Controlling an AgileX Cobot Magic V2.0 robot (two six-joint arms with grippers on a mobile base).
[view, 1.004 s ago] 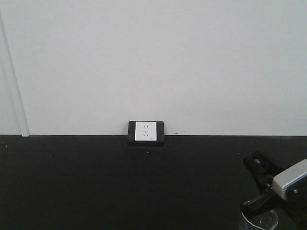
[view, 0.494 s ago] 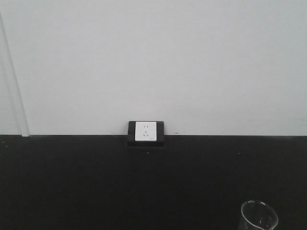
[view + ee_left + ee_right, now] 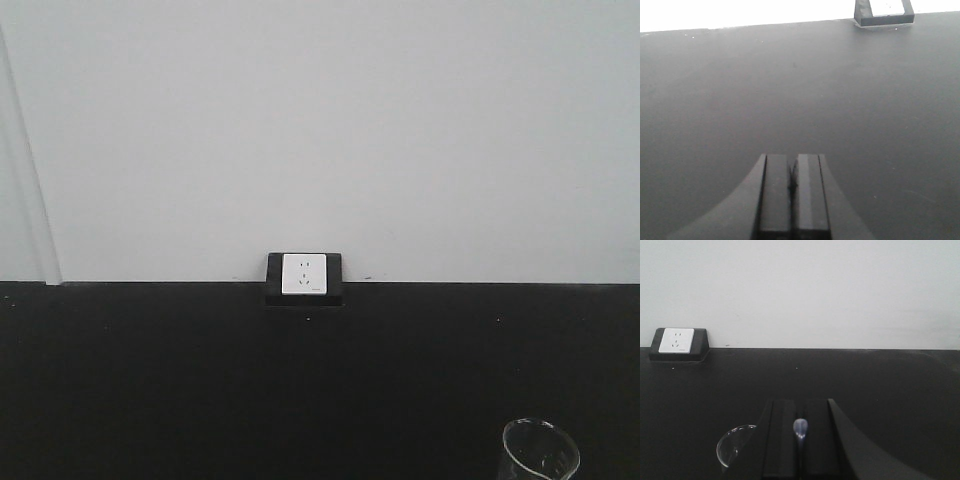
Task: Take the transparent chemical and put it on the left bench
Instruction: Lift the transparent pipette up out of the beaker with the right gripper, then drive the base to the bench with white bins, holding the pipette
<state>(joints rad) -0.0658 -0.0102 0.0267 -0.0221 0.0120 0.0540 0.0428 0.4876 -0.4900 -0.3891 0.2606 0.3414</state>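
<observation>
The transparent chemical, a small clear glass beaker point(image 3: 540, 452), stands on the black bench at the bottom right of the front view, cut off by the frame edge. In the right wrist view its rim point(image 3: 735, 446) shows just left of my right gripper point(image 3: 800, 402), partly behind the left finger. The right jaws are closed together, with the pale bluish-white tip of the stirring rod point(image 3: 800, 428) standing in the slit between them. My left gripper point(image 3: 792, 157) is shut and empty, low over bare bench. Neither gripper shows in the front view.
A white wall socket in a black box point(image 3: 304, 277) sits at the back edge of the black bench point(image 3: 200, 380), against the white wall. It also shows in the right wrist view point(image 3: 677, 342) and the left wrist view point(image 3: 885, 11).
Two seconds ago my right gripper was at the beaker at the front view's lower right. It has left that view. The beaker stays in place.
</observation>
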